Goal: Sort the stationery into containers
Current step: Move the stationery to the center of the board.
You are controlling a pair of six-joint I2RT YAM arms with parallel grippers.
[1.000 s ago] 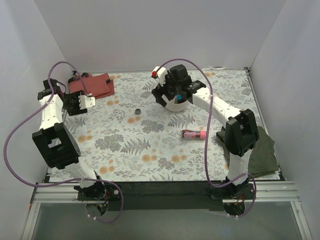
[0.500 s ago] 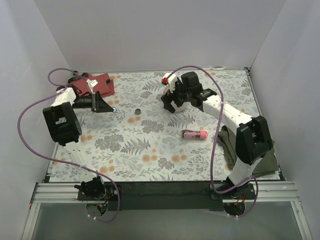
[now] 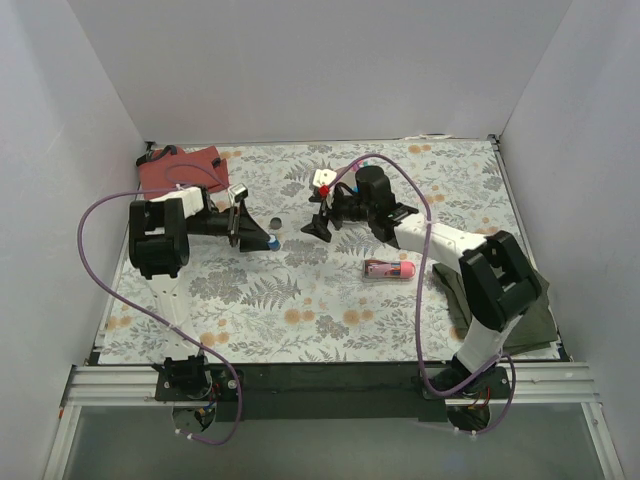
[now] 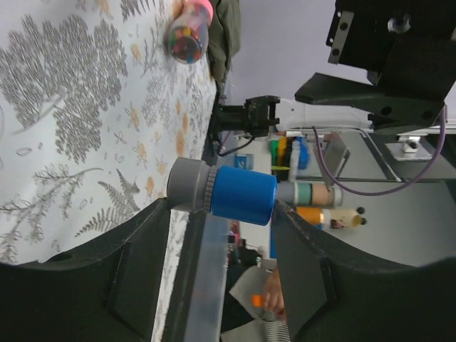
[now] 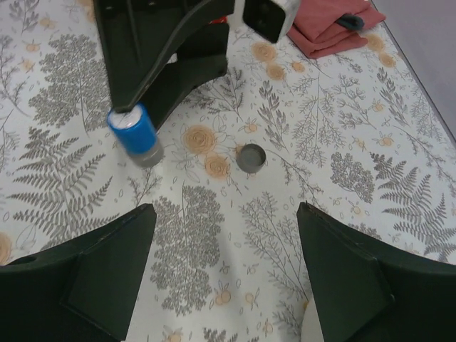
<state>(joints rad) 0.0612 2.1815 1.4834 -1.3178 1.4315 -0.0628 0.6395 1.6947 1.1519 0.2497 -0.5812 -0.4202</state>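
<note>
My left gripper is shut end to end on a blue-grey cylinder, low over the table left of centre. That cylinder also shows in the right wrist view, at the tips of the left fingers. A small dark cylinder stands upright on the cloth just beyond it. Facing them from the right, my right gripper is open and empty. A pink tube lies right of centre. The red pouch lies at the far left corner. My right arm hides the white tub.
A floral cloth covers the table. A dark green cloth lies at the right edge beside the right arm. White walls close in the left, back and right sides.
My left arm has swung from the red pouch toward the table's middle, carrying the blue-grey cylinder. My right arm has left the tub and moved left, facing the left gripper.
</note>
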